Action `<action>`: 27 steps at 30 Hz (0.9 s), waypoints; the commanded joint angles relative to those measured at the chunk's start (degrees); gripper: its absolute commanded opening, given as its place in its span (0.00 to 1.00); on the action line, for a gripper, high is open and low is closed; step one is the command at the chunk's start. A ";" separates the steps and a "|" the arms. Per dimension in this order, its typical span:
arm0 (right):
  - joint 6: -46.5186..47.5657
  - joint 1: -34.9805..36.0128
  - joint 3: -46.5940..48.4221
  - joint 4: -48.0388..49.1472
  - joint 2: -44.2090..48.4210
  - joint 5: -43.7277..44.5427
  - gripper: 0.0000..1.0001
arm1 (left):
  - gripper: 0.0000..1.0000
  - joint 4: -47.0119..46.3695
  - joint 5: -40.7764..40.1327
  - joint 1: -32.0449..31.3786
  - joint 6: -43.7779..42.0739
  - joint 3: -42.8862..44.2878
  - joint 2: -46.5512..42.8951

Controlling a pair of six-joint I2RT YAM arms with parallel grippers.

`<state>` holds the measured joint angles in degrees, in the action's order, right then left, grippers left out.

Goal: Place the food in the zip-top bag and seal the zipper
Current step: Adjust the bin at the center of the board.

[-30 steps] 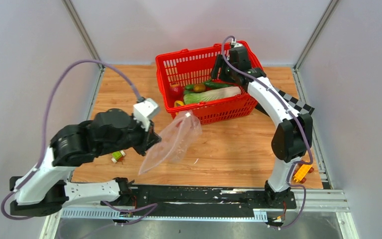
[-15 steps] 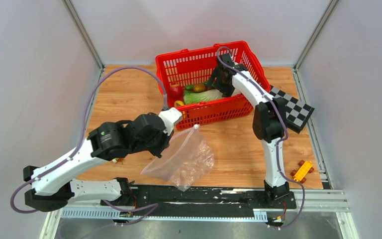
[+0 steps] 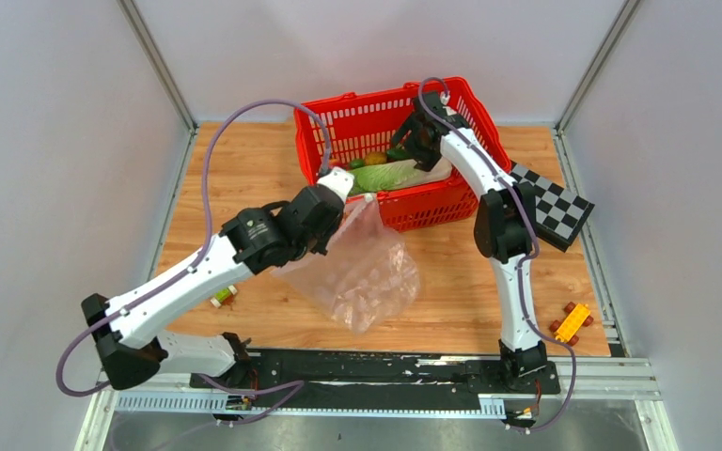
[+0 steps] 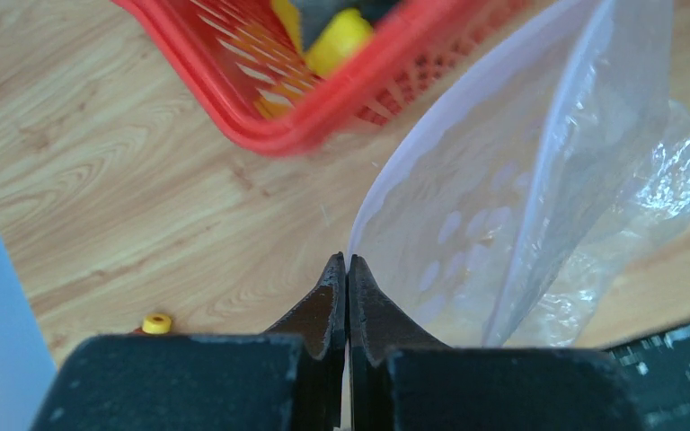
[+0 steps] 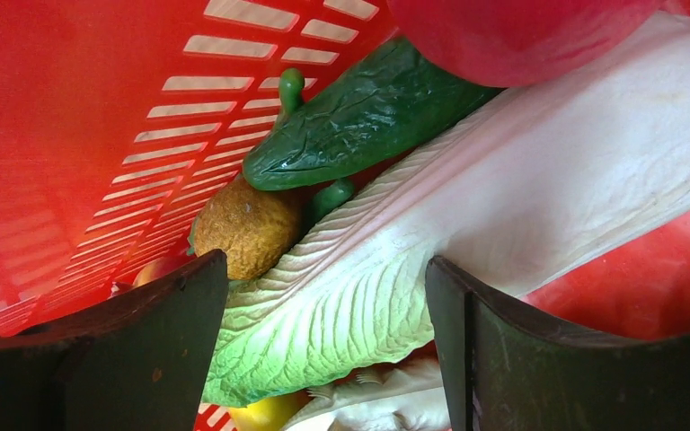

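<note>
Clear, crinkly plastic, the zip-top bag (image 3: 362, 277) hangs above the wooden surface (image 3: 451, 272) just in front of the red basket (image 3: 376, 94). Its upper edge is pinched in the left pincer (image 4: 348, 265), whose jaws are pressed together on it. Inside the basket the lettuce (image 5: 503, 197) lies against a dark cucumber (image 5: 368, 112). The right pincer (image 5: 325, 269) gapes wide over the lettuce, a finger to each side, not clamped on it.
</note>
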<state>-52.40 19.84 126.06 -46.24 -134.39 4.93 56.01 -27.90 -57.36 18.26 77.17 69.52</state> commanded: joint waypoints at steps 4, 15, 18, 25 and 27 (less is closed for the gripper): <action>3.68 0.45 -7.67 4.97 -1.10 -5.99 0.80 | 0.00 -12.67 -0.73 9.90 -10.62 0.92 9.75; 12.75 0.34 -15.54 10.23 8.46 -8.50 0.82 | 0.00 -21.00 7.17 20.53 -13.87 8.98 20.99; 11.18 0.25 -10.72 5.27 4.47 -6.22 0.84 | 0.00 -19.41 11.06 20.49 -13.53 7.78 19.33; 2.60 0.70 -4.50 -1.02 -0.65 -2.47 0.85 | 0.00 -11.57 20.41 20.51 -11.10 1.29 6.49; -0.22 1.67 -4.27 -3.41 -0.08 1.11 0.85 | 0.00 -7.50 21.91 20.50 -11.66 1.27 2.89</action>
<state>-46.19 20.21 120.07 -45.41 -131.90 0.62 42.63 -11.88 -36.77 6.20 78.15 80.42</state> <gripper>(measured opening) 0.844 0.007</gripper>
